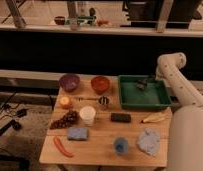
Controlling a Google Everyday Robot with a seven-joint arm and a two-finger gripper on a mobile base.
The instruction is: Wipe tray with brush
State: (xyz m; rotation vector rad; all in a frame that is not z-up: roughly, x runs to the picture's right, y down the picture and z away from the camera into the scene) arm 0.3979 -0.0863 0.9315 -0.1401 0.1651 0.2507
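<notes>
The green tray (160, 100) sits at the back right of the wooden table. My white arm bends in from the right over its far right corner. The dark gripper (146, 81) hangs above the tray at its far right corner, shut on the small dark brush (142, 83). The brush head rests on or is held above the tray floor; I cannot tell which. The fingers and the brush merge into one dark shape.
Left of the tray stand a red-orange bowl (100, 84) and a purple bowl (69, 81). In front lie a black block (120, 117), a banana (154, 118), a white cup (87, 115), a blue cup (121, 145), a grey-blue cloth (148, 141) and a blue sponge (77, 133).
</notes>
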